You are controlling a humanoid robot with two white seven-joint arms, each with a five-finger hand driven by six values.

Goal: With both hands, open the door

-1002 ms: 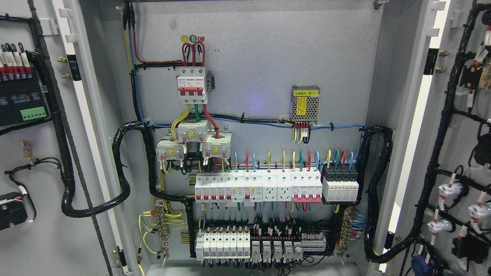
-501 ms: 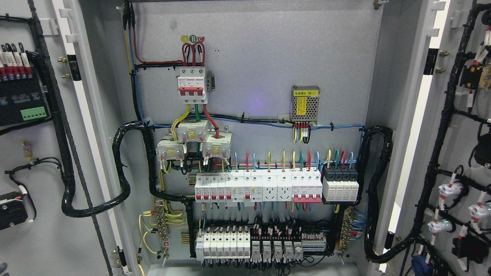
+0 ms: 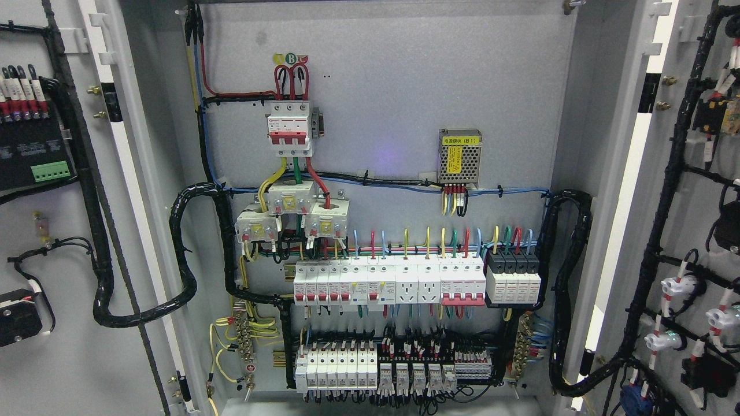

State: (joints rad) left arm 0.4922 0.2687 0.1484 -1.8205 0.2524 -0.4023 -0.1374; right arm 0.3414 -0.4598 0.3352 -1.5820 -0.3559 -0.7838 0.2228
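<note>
Both cabinet doors — left door (image 3: 63, 231) and right door (image 3: 694, 219) — are standing wide open, and the grey shape, possibly a hand, glimpsed earlier bottom-left is gone, so finger state is showing nowhere.

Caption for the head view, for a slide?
Both cabinet doors swung wide open, wired breaker panel exposed, no robot hands in frame.

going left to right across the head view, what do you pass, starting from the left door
Left door → three-pole red breaker → mesh power supply → black-topped module block → right door. Both doors stand open; no robot hand shows.
</note>
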